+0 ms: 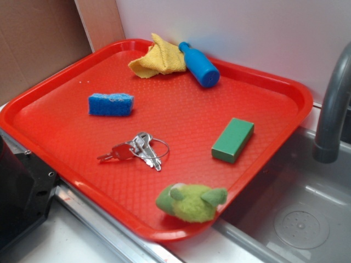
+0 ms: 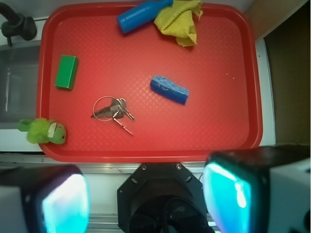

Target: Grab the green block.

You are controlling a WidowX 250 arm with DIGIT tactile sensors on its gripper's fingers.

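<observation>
The hand (image 2: 146,199) hangs high above the near edge of the red tray (image 1: 285,93), its two fingers (image 2: 63,204) spread wide with nothing between them. The green block (image 1: 233,139) lies flat on the tray's right side, apart from the keys (image 1: 137,149), with the green plush toy (image 1: 191,201) on the near rim. The blue sponge (image 1: 111,104) sits far left.

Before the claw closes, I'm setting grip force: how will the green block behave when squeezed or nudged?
The green block looks stiff, with flat smooth faces, so it may slip slightly. Lying flat on the red tray, it should slide rather than roll or tip.
</observation>
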